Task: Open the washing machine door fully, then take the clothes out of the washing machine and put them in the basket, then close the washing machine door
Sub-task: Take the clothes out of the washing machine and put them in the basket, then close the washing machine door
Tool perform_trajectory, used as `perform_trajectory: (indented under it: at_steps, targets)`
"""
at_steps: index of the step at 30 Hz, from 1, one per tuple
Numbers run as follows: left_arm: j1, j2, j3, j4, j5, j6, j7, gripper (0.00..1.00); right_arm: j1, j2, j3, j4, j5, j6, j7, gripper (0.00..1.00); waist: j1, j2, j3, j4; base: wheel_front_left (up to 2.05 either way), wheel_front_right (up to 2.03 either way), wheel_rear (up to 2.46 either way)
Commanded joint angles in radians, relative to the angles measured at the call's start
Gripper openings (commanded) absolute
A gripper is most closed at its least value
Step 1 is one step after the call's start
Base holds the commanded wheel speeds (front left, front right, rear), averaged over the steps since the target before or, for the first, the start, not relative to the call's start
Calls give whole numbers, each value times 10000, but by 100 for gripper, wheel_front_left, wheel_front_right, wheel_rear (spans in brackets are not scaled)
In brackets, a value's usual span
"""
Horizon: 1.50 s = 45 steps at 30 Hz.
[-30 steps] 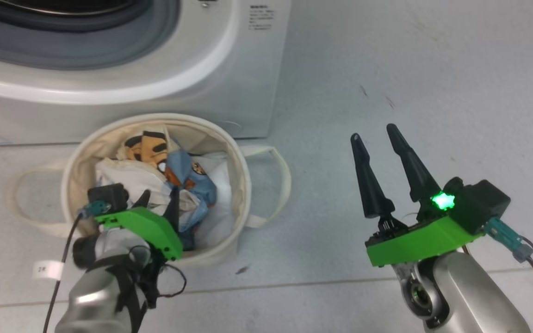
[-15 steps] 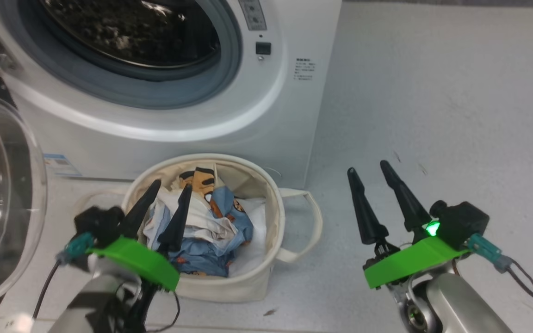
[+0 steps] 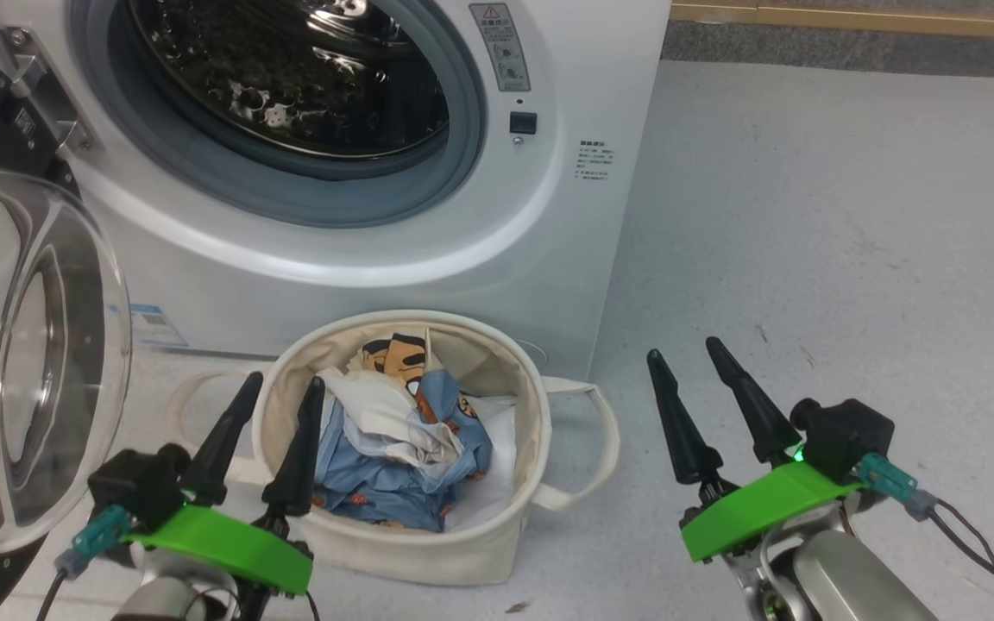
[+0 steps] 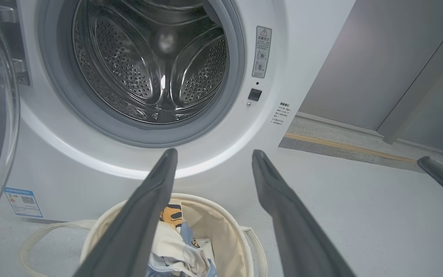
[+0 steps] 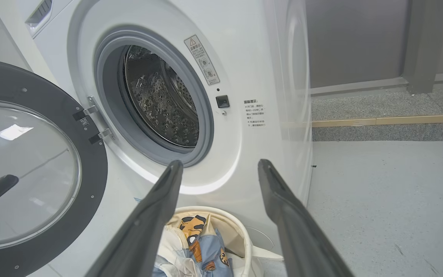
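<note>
1. As we look down from the head, the washing machine [image 3: 549, 216] takes up the far left of the scene. It is a white box standing on the pale grey floor [image 3: 851, 216]. Its round porthole is uncovered and ringed by a grey gasket [image 3: 428, 185], and the perforated steel drum [image 3: 290, 78] shines bare inside.
2. The washing machine door [image 3: 31, 345] hangs swung out to the left on its hinge [image 3: 48, 103], well clear of the porthole. Its clear glass bowl bulges toward the right.
3. The basket [image 3: 428, 556] stands upright on the floor just in front of the machine, below the porthole, with one looped handle out to each side.
4. The clothes [image 3: 393, 457] lie heaped inside the basket. We see blue fabric with small orange prints, a white piece across the top, and the orange-and-black cartoon face at the far side.
5. The left gripper [image 3: 286, 379] sits at the basket's near left edge, fingers moderately apart with nothing between them. One tip shows over the left handle and the other over the inside of the basket. From this angle we cannot tell whether either touches the canvas.
6. The right gripper [image 3: 682, 348] hangs over bare floor, well to the right of the basket. Its fingers are parted about as far and it is likewise empty.
7. A small blue label [image 3: 147, 323] sits low on the machine's front, left of the basket. A warning sticker [image 3: 499, 47] and a black button [image 3: 522, 122] sit right of the porthole.
</note>
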Motion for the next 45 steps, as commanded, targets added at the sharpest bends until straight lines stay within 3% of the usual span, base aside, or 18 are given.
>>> perform_trajectory:
  at_steps: [1,24,45]
  targets:
    - [-224,377,465,-407,-13,92,-15,100,-96,-39,97,-271,-28,73,-51,100,0,-1,54,12,0,0,0]
    - [-161,269,360,-861,-55,332,31,100,-291,-54,85,-156,-161,73,-51,100,0,-1,243,69,-14,8,6]
    - [-8,224,285,-877,-23,348,-42,100,-228,-82,140,-178,-104,73,-51,100,0,-1,152,222,-159,142,17]
